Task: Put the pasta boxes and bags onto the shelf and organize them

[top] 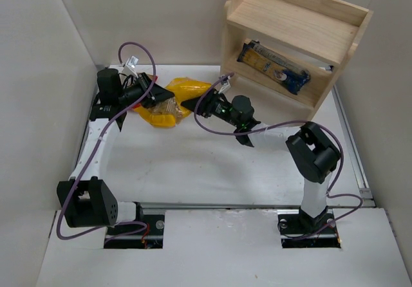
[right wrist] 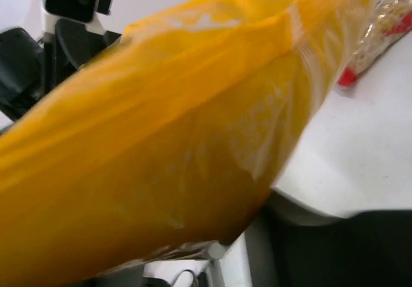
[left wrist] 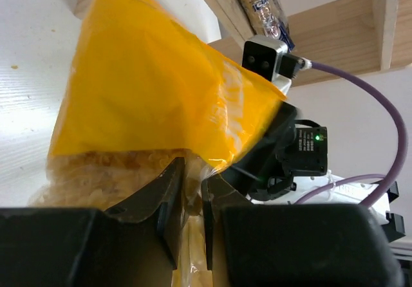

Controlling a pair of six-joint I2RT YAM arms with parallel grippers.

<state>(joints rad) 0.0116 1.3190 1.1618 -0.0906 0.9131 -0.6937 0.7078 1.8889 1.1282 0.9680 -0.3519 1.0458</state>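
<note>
Yellow bag (top: 183,89), table's 11 o'clock: left gripper (left wrist: 193,176) clamps its pasta end; right gripper (top: 205,104) at opposite end, grip indiscernible, likely steadying it for the shelf (top: 290,13).

**A:** Where is there room on the counter (top: 212,171)?

**B:** The near half, between the arm bases, lies open. Toward the far left corner the yellow bag (top: 183,87) blocks the way, with the left gripper (left wrist: 195,177) pinching it and the right gripper (top: 201,109) at its other side.

**A:** And the far right corner?

**B:** The shelf (top: 293,17) fills it. A yellow-and-blue pasta bag takes much of the lower tier, and the top tier is open.
</note>
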